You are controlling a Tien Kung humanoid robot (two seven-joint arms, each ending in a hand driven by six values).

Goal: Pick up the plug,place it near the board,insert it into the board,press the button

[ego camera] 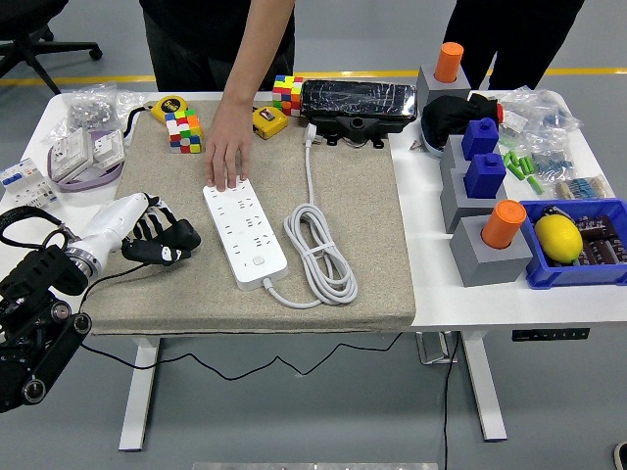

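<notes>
While left hand (157, 235) holds a black plug | board (244, 234) just right of its fingers, person's hand (226, 147) pinning far end | board's own white plug (311, 134) well beyond

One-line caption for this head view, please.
Robot's left hand holds a black plug left of the white power strip while a person's hand pins its far end.

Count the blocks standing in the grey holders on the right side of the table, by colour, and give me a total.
Orange: 2, one at the back and one at the front
Blue: 2, and
Total: 4
</notes>
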